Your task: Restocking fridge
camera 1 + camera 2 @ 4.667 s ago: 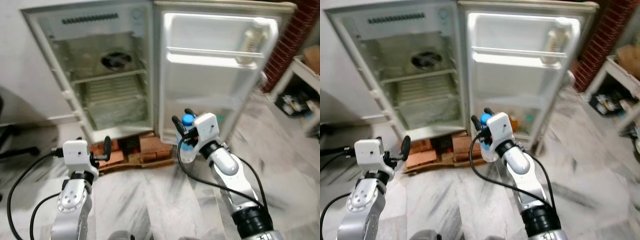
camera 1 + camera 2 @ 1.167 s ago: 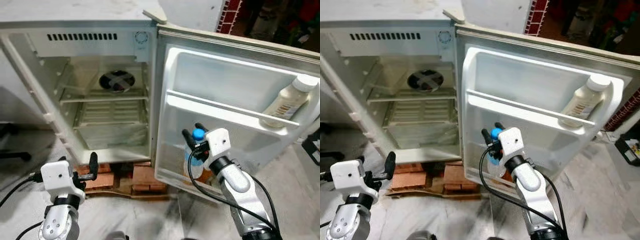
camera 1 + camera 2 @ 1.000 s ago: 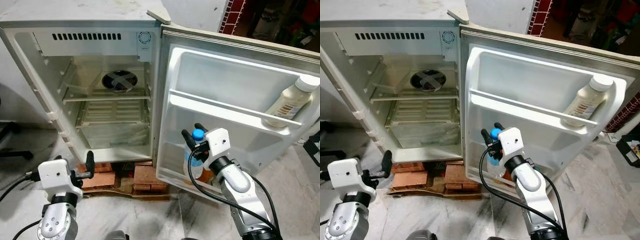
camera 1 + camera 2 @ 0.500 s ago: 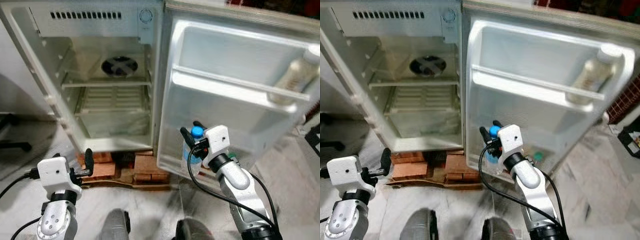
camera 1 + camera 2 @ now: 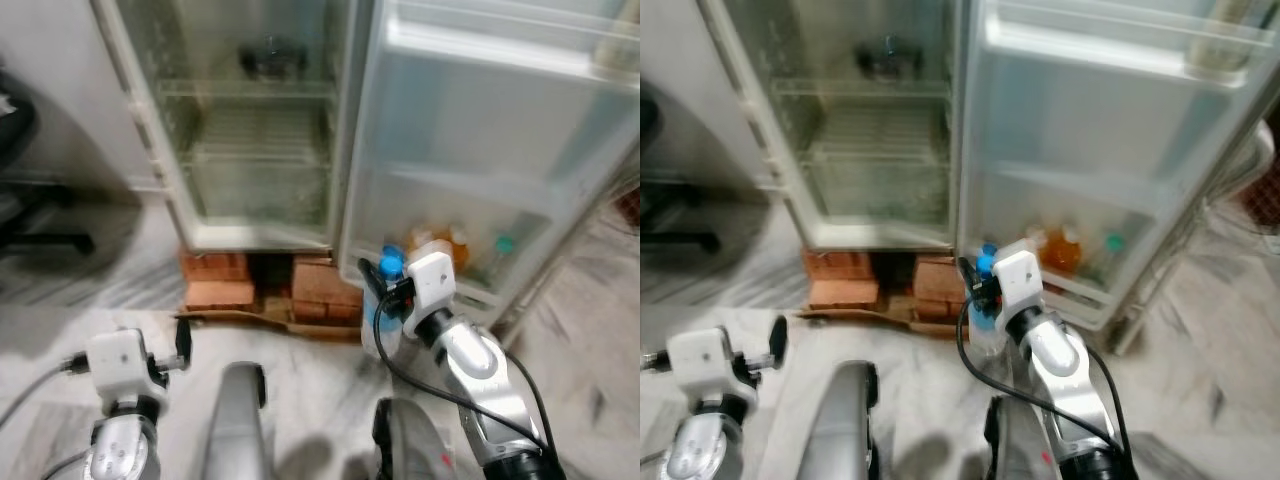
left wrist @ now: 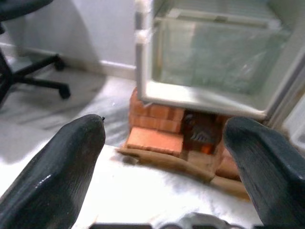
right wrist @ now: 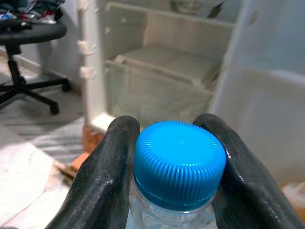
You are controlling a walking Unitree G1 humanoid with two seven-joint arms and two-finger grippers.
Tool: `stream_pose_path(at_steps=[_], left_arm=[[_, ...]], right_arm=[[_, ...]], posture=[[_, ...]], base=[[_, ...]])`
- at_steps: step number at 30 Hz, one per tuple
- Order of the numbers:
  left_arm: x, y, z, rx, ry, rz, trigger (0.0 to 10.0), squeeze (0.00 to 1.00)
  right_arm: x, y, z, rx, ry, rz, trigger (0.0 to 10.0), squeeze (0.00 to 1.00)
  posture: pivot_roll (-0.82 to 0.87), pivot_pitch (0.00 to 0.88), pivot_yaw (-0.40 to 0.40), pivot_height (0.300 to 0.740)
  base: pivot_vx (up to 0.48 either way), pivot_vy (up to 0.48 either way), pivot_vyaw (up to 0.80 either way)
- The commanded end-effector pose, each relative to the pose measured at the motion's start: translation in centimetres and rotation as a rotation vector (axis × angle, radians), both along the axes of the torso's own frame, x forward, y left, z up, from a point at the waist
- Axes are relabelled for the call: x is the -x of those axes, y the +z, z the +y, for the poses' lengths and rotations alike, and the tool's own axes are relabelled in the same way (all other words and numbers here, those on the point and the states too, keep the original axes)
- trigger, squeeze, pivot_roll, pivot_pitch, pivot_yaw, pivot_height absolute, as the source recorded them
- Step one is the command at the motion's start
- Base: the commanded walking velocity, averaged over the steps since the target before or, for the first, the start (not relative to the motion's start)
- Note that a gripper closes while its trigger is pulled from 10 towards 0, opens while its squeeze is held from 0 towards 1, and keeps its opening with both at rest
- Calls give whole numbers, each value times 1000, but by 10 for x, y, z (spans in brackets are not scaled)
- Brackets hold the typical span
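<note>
Right gripper (image 7: 178, 162) clamped on water bottle (image 5: 384, 300) neck; keep upright, lift over door shelf (image 5: 470, 290) lip; left gripper (image 6: 167, 143) fingers apart, idle

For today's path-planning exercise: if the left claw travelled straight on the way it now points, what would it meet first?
Judging by its wrist view, the open left claw points low at the bricks under the fridge; it would probably meet those first, though depth is unclear.

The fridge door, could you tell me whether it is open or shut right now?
Open: the fridge door is swung wide, showing its lower shelf of bottles and the fridge's wire shelves.
</note>
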State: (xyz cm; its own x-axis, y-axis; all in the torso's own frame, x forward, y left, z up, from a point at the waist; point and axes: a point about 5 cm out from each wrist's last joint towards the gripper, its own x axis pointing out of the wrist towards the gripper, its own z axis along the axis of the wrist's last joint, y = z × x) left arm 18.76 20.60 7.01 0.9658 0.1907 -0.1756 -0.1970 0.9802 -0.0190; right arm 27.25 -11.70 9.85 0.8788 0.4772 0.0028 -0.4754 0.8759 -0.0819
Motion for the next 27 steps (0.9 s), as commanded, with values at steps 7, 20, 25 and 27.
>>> stream_pose_path(at_steps=[7, 20, 25, 27], left_arm=[[-10, 14, -1, -16, -26, -70, 10000, 0], [-8, 12, -2, -9, -34, -66, 10000, 0], [-9, 12, -2, -9, -38, -65, 10000, 0], [-9, 12, -2, -8, -39, -66, 10000, 0]], right_arm=[[-11, 15, 3, 4, 7, -73, 10000, 0], [-11, 17, 9, 9, 43, -90, 10000, 0], [-12, 16, 10, 9, 53, -91, 10000, 0], [-12, 16, 11, 11, 60, -93, 10000, 0]], posture=[[50, 92, -41, 592], [52, 96, -40, 592], [52, 95, -40, 592], [52, 95, -40, 592]], base=[[0, 0, 0], [75, 0, 0], [240, 0, 0], [0, 0, 0]])
